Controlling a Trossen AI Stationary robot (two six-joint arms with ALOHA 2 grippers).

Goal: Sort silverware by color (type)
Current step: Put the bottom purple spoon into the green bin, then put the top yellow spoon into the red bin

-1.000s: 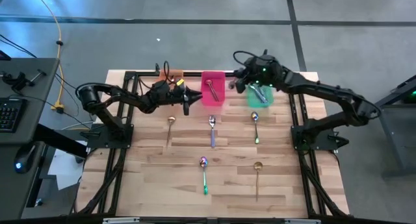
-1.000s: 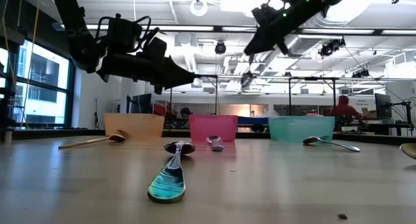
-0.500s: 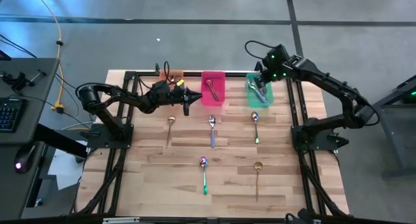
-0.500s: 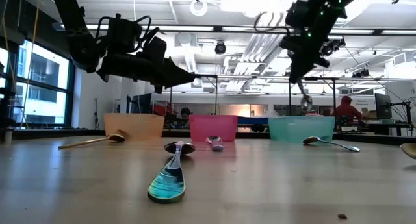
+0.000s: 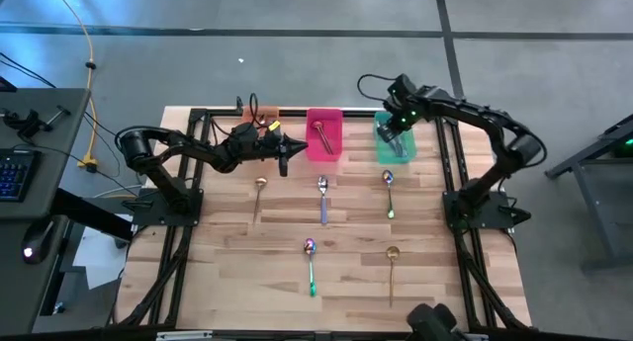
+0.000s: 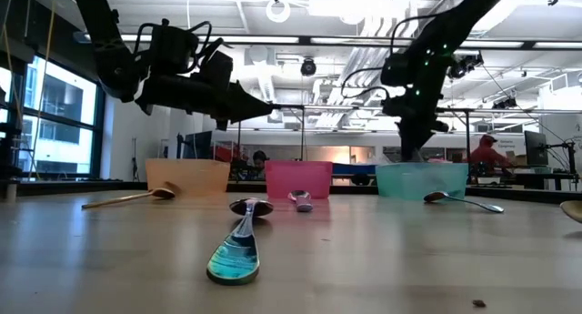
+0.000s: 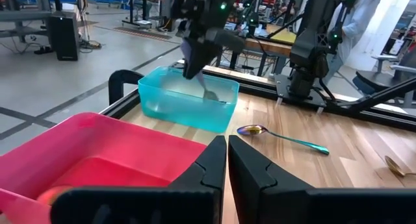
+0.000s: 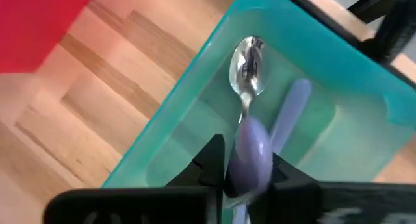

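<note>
My right gripper (image 8: 247,165) reaches down into the green bin (image 5: 395,141), shut on a spoon with a silver bowl (image 8: 247,63) and a purple handle. A second purple handle (image 8: 291,112) lies in that bin. My left gripper (image 7: 226,164) hovers shut and level above the table, beside the pink bin (image 5: 323,134), which holds a spoon. On the table lie a gold spoon (image 5: 259,189), a purple-handled spoon (image 5: 322,199), two rainbow spoons (image 5: 389,194) (image 5: 310,263) and another gold spoon (image 5: 392,270). My right gripper pinches the spoon's purple handle (image 8: 250,146) between its two fingers. The fingers come from above, slanting steeply down. The spoon points away from them, bowl first, into the green bin; whether the bowl touches the bin's floor I cannot tell.
An orange bin (image 6: 188,176) stands left of the pink one, along the table's far edge. Black frame rails (image 5: 198,183) run down both sides of the table. People show in the room behind the table (image 6: 482,152).
My right gripper has tipped from a downward slant to steeply downward. It has come down toward the table's right edge with the purple-handled spoon, from high beside the green bin into it.
</note>
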